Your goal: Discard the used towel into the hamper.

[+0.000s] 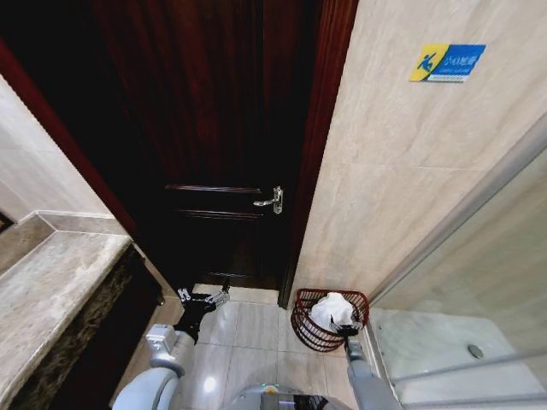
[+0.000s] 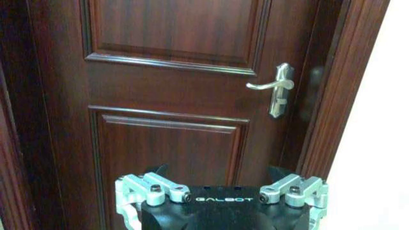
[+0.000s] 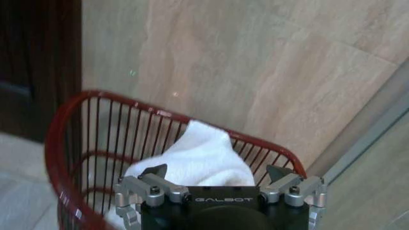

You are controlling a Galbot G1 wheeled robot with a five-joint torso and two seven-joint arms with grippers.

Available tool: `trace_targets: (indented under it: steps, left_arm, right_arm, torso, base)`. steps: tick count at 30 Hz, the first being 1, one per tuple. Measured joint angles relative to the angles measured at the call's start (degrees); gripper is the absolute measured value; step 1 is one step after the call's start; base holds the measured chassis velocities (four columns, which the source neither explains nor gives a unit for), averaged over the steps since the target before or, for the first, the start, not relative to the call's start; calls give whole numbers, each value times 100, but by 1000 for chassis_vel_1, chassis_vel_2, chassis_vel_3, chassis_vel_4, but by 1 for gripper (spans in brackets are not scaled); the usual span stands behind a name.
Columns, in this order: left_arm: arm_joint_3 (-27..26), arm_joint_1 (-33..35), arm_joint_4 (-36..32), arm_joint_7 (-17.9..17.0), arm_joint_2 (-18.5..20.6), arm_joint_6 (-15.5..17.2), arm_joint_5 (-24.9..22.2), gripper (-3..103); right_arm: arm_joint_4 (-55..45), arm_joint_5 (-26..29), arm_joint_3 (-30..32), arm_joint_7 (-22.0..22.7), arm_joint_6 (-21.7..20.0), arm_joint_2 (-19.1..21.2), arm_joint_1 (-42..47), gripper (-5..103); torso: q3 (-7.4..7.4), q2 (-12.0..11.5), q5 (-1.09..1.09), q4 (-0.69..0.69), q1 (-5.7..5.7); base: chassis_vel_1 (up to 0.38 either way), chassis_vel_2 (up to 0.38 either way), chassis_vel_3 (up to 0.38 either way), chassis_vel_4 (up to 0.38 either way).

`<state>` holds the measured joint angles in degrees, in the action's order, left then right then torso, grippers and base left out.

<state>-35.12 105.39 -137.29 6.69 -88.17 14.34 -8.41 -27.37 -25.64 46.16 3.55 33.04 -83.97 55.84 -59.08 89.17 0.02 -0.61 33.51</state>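
tiled floor [image 1: 256,329] | towel [image 1: 332,311] in hamper [image 1: 309,331] | right gripper [image 1: 351,330] above

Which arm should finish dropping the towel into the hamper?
Right. The right gripper sits over the reddish-brown wire hamper, at the white towel. The left gripper hangs open, facing the dark wooden door.

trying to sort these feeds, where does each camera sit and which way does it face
Head view: high on the robot, looking down at the door, the hamper with the towel; both arms show, left tool, right tool.
Left wrist view: behind the open left tool, facing the door and its handle.
Right wrist view: behind the open right tool, facing hamper and towel.
Shared: head and left wrist see the door handle.
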Motion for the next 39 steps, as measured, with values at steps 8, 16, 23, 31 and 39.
trace_targets:
  steps: [8, 16, 23, 31, 39]
  left_arm:
    - [0, 0, 0, 0, 0, 0, 0, 100]
    - [0, 0, 0, 0, 0, 0, 0, 100]
    - [0, 0, 0, 0, 0, 0, 0, 100]
    - [0, 0, 0, 0, 0, 0, 0, 100]
    - [0, 0, 0, 0, 0, 0, 0, 100]
  right_arm:
    - [-191, 523, 170, -601, 426, 80, 181, 100]
    - [-955, 1862, 17, -1265, 396, 147, 492, 100]
    - [-2281, 2692, -211, -1392, -128, 166, 1263, 100]
    - [-4038, 3216, -386, -1152, -663, 162, 2156, 100]
    - [-6328, 3912, -387, -669, -1227, 171, 3055, 100]
  torso:
    - [0, 0, -2, -2, 0]
    - [0, 0, -3, -1, 0]
    - [0, 0, -1, -2, 0]
    - [0, 0, -3, -2, 0]
    - [1, 0, -2, 0, 0]
  base:
    - [0, 0, 0, 0]
    - [0, 0, 0, 0]
    - [0, 0, 0, 0]
    - [0, 0, 0, 0]
    - [0, 0, 0, 0]
